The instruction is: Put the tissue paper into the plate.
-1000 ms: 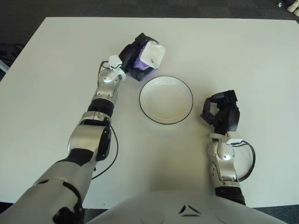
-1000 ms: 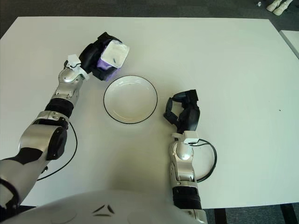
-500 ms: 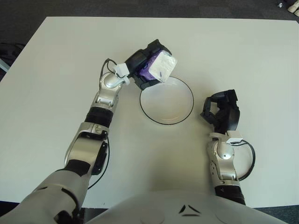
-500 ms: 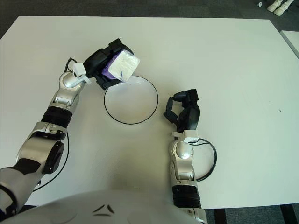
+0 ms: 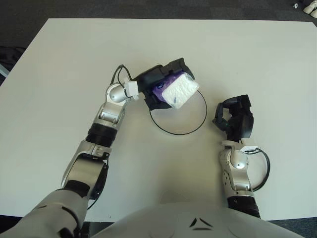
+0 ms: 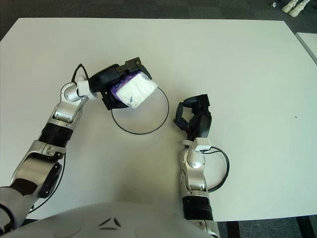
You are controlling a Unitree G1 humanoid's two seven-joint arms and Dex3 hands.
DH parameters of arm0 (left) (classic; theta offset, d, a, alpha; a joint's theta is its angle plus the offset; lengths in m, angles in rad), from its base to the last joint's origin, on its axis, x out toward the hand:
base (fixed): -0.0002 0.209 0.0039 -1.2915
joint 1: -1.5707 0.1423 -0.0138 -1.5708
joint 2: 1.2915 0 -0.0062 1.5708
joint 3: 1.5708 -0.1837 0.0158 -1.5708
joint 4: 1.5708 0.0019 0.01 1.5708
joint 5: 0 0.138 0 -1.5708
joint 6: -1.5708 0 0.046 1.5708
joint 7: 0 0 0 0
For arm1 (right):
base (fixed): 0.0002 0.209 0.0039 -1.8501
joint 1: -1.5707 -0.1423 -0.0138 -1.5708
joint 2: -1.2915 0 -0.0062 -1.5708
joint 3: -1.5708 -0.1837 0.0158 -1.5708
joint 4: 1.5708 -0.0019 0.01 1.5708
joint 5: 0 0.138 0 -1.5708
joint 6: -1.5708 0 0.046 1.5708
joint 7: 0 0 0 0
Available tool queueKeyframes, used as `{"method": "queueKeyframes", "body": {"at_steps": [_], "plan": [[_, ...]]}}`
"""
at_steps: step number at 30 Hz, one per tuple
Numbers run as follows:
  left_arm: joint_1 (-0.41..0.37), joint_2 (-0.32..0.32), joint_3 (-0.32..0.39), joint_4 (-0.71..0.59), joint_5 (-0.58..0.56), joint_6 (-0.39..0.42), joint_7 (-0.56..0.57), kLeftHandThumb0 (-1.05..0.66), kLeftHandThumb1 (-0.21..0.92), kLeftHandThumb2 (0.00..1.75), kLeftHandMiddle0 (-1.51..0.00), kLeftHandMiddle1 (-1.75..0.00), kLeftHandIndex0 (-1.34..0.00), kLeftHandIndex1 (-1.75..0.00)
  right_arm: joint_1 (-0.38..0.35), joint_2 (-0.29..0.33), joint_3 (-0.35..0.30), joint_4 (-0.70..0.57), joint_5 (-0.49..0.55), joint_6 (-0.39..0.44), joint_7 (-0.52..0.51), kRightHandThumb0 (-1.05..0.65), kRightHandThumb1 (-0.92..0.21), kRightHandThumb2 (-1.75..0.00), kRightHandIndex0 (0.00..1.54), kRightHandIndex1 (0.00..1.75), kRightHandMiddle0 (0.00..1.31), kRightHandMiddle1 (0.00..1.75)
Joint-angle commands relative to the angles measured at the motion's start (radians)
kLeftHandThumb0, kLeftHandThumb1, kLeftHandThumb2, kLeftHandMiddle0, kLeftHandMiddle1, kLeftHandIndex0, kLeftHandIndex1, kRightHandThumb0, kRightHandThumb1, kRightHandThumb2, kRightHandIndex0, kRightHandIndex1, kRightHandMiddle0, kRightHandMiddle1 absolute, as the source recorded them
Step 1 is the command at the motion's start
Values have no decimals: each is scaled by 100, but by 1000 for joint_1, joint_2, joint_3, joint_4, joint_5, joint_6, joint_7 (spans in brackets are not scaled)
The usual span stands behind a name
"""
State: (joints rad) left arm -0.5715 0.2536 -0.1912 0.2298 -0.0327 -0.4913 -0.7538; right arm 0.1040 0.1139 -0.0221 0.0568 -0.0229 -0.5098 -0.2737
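A: What is the setting, from the left eye view?

B: A wide white bench (image 5: 257,54) fills the scene, with dark floor beyond its far edge. Near the middle sits a white plate (image 5: 190,124) with a thin dark rim. The left robot hand (image 5: 166,89) reaches in from the left, fingers closed around a tissue paper (image 5: 179,91) pack (white, with a purple wrapper showing underneath). The pack hangs over the plate's far portion, tilted, and appears not to be resting on it.

A: And from the right eye view?

B: The same arrangement. The right robot hand (image 6: 194,119) is parked just right of the plate, fingers curled and holding nothing. A black cable (image 6: 220,168) loops beside its wrist.

A: Which step is under way?

B: Judging by the layout, the carry is nearly over and placement remains. The next move likely calls for lowering the pack toward the plate's centre, then opening the fingers so it settles inside the rim rather than on it.
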Motion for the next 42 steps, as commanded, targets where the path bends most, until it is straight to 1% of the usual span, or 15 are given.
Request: {"method": "queueKeyframes", "body": {"at_steps": [1, 12, 20, 24, 27, 30, 32, 34, 35, 36, 37, 38, 40, 41, 42], "plan": [[16, 25, -12, -28, -15, -42, -25, -51, 20, 146, -126, -175, -70, -175, 43, 32, -10, 72, 21, 23, 2, -41, -58, -99, 64, 164, 41, 175], [15, 60, -67, -15, -5, -136, -82, -50, 23, 143, -125, -175, -68, -175, 47, 34, -10, 69, 11, 22, -3, -41, -58, -99, 65, 164, 41, 175], [7, 100, -113, 2, 75, -210, -96, -50, 23, 142, -123, -175, -67, -175, 53, 33, -8, 65, 6, 22, -4, -41, -58, -99, 64, 164, 41, 175], [10, 109, -131, 30, 161, -287, -57, -50, 23, 142, -123, -175, -67, -175, 55, 32, -8, 64, 2, 21, -6, -41, -59, -99, 64, 163, 41, 175], [10, 109, -136, 53, 262, -356, 11, -49, 25, 140, -123, -175, -66, -175, 57, 31, -8, 62, -2, 23, -8, -41, -59, -98, 64, 163, 40, 175], [15, 96, -130, 73, 390, -419, 123, -48, 27, 137, -122, -175, -64, -175, 59, 30, -8, 61, -4, 23, -8, -41, -59, -98, 64, 163, 40, 175], [14, 95, -130, 81, 445, -437, 174, -48, 29, 134, -121, -175, -62, -175, 60, 28, -8, 62, -6, 22, -7, -41, -59, -98, 64, 163, 40, 175], [14, 90, -136, 98, 543, -457, 256, -47, 31, 132, -120, -175, -61, -175, 60, 24, -9, 66, -8, 21, -5, -41, -59, -98, 64, 163, 40, 175], [13, 88, -140, 106, 586, -465, 294, -31, 28, 133, -102, -175, -59, -166, 60, 22, -9, 67, -9, 20, -4, -41, -60, -97, 64, 163, 40, 175], [13, 86, -143, 111, 634, -470, 339, -25, 28, 133, -95, -175, -59, -163, 60, 21, -10, 70, -8, 19, -3, -41, -60, -97, 64, 162, 40, 175], [13, 86, -145, 114, 665, -473, 372, -16, 29, 130, -84, -175, -57, -157, 60, 20, -11, 72, -8, 19, -3, -40, -60, -97, 64, 162, 40, 175], [12, 87, -147, 115, 695, -474, 404, -11, 32, 125, -75, -175, -56, -152, 59, 19, -12, 74, -7, 18, -2, -40, -60, -97, 63, 162, 40, 175], [9, 87, -159, 130, 765, -469, 483, -6, 37, 118, -65, -175, -53, -147, 59, 19, -13, 77, -5, 16, 0, -40, -60, -96, 63, 162, 39, 175], [7, 86, -166, 141, 801, -464, 524, -4, 47, 104, -56, -175, -49, -145, 59, 19, -14, 78, -3, 16, 1, -40, -60, -96, 63, 162, 39, 175], [5, 88, -173, 149, 838, -457, 567, -3, 51, 99, -52, -175, -48, -144, 60, 19, -14, 79, -2, 16, 1, -40, -61, -96, 63, 162, 39, 175]]}}
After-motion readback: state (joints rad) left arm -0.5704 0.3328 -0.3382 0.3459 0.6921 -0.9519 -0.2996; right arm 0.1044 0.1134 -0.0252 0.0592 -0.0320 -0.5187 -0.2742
